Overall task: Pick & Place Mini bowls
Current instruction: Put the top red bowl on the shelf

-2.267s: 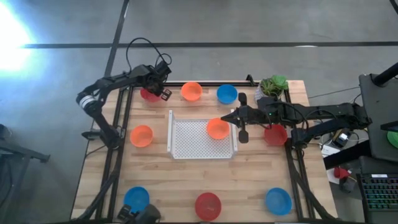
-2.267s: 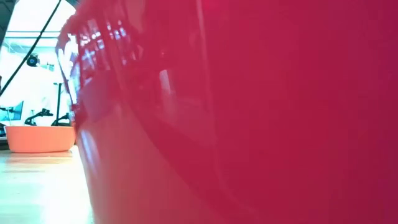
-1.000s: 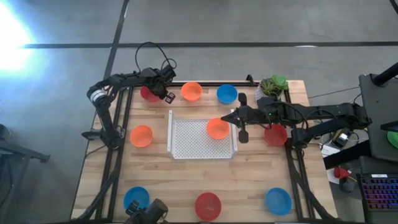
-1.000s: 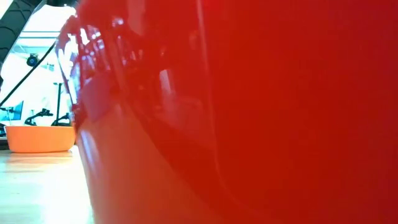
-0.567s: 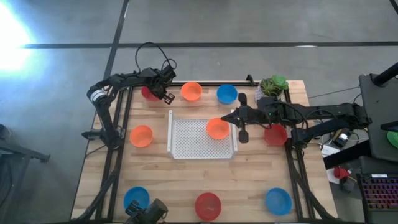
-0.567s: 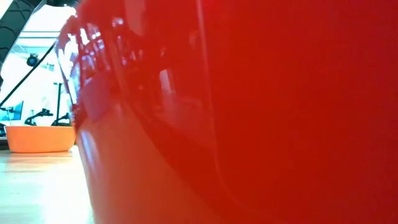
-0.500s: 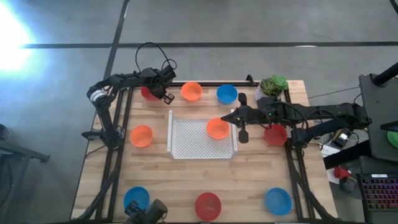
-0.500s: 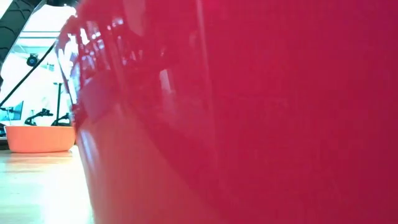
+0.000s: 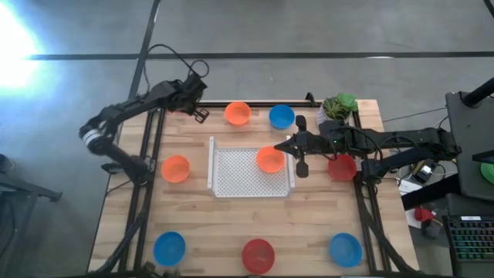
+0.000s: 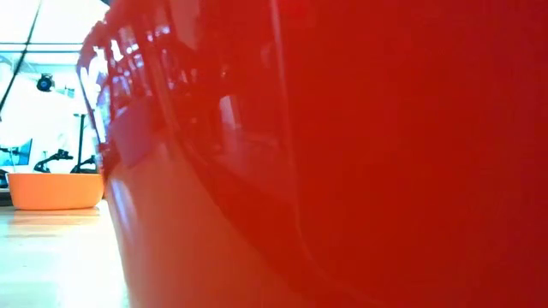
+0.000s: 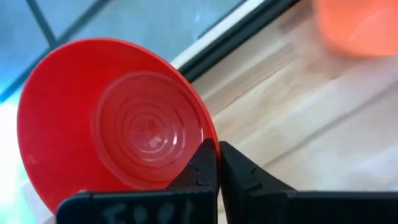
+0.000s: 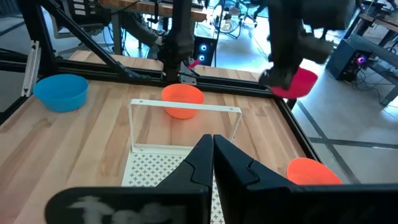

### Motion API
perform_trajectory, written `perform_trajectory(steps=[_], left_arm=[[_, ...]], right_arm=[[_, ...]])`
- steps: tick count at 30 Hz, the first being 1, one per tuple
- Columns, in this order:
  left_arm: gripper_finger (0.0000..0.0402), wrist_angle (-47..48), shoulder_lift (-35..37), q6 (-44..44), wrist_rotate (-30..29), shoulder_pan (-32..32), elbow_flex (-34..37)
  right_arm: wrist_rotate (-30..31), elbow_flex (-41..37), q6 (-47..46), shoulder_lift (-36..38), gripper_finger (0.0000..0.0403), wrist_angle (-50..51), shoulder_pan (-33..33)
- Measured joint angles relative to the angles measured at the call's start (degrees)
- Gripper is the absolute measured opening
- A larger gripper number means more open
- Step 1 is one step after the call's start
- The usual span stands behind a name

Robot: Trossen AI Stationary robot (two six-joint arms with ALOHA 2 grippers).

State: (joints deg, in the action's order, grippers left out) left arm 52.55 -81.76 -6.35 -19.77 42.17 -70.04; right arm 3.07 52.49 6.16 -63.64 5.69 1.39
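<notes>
High view: the left end effector hangs at the desk's far-left corner; the white tray lies toward the centre.

Left wrist view: its fingers pinch the red bowl's rim.

Right wrist view: the right end effector, closed and empty, hovers over the tray.
</notes>
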Motion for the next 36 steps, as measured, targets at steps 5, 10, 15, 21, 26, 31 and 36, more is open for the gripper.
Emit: perform_trajectory(steps=[5, 10, 15, 21, 26, 31, 36], left_arm=[[0.0, 1.5, 7.3, 0.4, 0.0, -5.3, -0.1], [0.0, 1.7, 10.9, 2.7, 0.2, -13.1, -2.4], [0.0, 2.3, 9.8, 4.6, 0.2, -22.0, -7.7], [0.0, 4.3, 4.3, 4.2, -1.2, -29.4, -13.2], [0.0, 4.7, -2.0, 3.6, 0.9, -33.3, -16.3], [0.0, 4.5, -6.8, 3.8, 2.8, -36.7, -17.5], [0.0, 4.4, -11.0, 3.9, 5.1, -39.6, -17.0]], right_arm=[[0.0, 0.0, 0.0, 0.0, 0.0008, 0.0, 0.0], [0.0, 0.0, 0.0, 0.0, 0.0008, 0.0, 0.0], [0.0, 0.0, 0.0, 0.0, 0.0008, 0.0, 0.0], [0.0, 0.0, 0.0, 0.0, 0.0008, 0.0, 0.0], [0.0, 0.0, 0.0, 0.0, 0.0008, 0.0, 0.0], [0.0, 0.0, -0.2, 0.0, 0.0008, 0.0, 0.0], [0.0, 0.0, 0.0, 0.0, 0.0008, 0.0, 0.0]])
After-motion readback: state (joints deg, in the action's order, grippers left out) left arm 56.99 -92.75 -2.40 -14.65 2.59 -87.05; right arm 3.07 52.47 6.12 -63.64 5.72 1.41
